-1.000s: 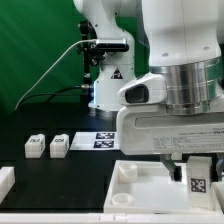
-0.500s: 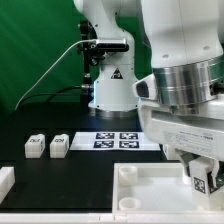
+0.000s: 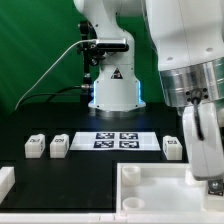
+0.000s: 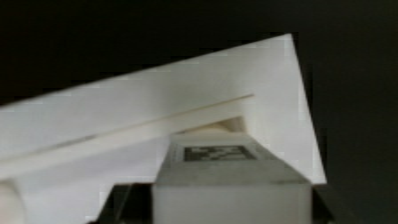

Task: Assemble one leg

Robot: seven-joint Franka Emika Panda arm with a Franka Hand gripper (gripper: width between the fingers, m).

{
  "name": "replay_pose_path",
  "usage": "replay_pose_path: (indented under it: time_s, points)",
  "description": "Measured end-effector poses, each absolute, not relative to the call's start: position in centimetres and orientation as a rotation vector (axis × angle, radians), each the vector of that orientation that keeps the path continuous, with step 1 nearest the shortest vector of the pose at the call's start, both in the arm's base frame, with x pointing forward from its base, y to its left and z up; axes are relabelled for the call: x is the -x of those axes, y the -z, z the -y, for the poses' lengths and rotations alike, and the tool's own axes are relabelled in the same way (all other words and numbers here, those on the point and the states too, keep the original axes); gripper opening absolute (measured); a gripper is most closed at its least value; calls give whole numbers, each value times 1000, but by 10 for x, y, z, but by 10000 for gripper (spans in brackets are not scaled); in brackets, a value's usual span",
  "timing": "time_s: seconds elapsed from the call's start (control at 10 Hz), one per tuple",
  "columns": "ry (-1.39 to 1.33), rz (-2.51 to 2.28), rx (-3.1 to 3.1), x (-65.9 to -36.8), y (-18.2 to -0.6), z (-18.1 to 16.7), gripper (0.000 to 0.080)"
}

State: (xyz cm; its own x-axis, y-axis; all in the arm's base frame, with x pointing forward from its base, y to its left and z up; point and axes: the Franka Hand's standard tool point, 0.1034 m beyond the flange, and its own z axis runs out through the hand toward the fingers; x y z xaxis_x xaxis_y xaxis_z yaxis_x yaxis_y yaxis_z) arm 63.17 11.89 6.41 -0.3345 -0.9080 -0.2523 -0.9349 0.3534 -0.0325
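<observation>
In the wrist view a white leg [image 4: 226,185] with a black-and-white tag on its end sits between my dark fingers [image 4: 125,205]. My gripper [image 4: 228,208] is shut on it. Behind the leg lies the big white tray [image 4: 160,110] with its raised rim. In the exterior view my gripper [image 3: 208,165] hangs at the far right over the tray [image 3: 150,190], and the held leg is partly hidden behind the gripper. Three loose legs lie on the black table: two at the exterior view's left [image 3: 35,147] [image 3: 59,146] and one [image 3: 172,148] right of the marker board.
The marker board [image 3: 120,140] lies flat behind the tray. Another white part [image 3: 5,181] shows at the exterior view's lower left edge. The robot base [image 3: 112,90] and cables stand at the back before a green curtain.
My arm has moved toward the exterior view's right with the leg in the gripper. This uncovered the marker board's right end and the loose leg beside it.
</observation>
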Motion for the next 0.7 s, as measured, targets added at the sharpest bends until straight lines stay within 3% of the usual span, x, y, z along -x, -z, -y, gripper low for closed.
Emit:
replay_pose_path:
  time_s: [0.2,0.3,0.4,0.5,0.7]
  points:
    - [-169,-2367,1689,-631,-64,-119,291]
    - [-165,-2345,1719,-631,-64,-119,468]
    - [-154,-2257,1833,-631,-64,-118,468]
    - [-149,-2039,2072,-629,-66,-116,620]
    - [-137,-1734,2331,-631,-69,-115,643]
